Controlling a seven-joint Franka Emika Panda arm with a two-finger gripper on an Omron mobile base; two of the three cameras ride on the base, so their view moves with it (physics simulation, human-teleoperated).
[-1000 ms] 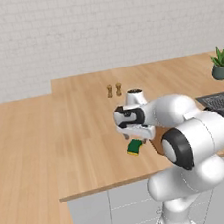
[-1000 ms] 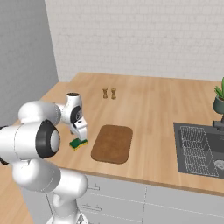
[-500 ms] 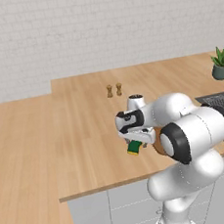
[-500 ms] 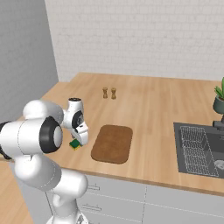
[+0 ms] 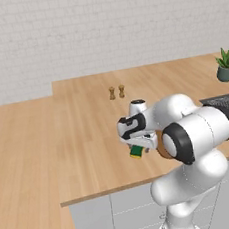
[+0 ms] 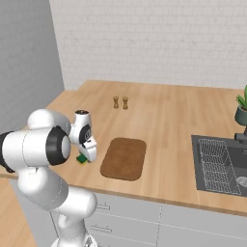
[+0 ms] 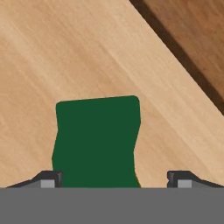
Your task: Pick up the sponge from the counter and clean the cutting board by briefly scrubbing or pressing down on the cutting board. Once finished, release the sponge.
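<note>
clearly early yet: the claw hangs low over the sponge, its two dark tips spread wide. one tip sits at the sponge's edge, the other stands apart on its far side, so nothing is pinched so far. the sponge lies flat on the bench, green face up, a sliver of yellow showing at its lower corner in the hand view. in the right base view the sponge peeks out from under the hand, just beside the cutting board on the side toward the bench's open end, close but not touching it. in the left base view it shows below the wrist, near the bench's front edge.

by my reading the grasp itself is not yet made. left to do: close on the sponge, lift it, carry it across onto the cutting board, press or scrub briefly, then let go.

beyond the cutting board, toward the wall, stand two small shakers; off to its other side are the sink and a potted plant, all well apart from the work.
</note>
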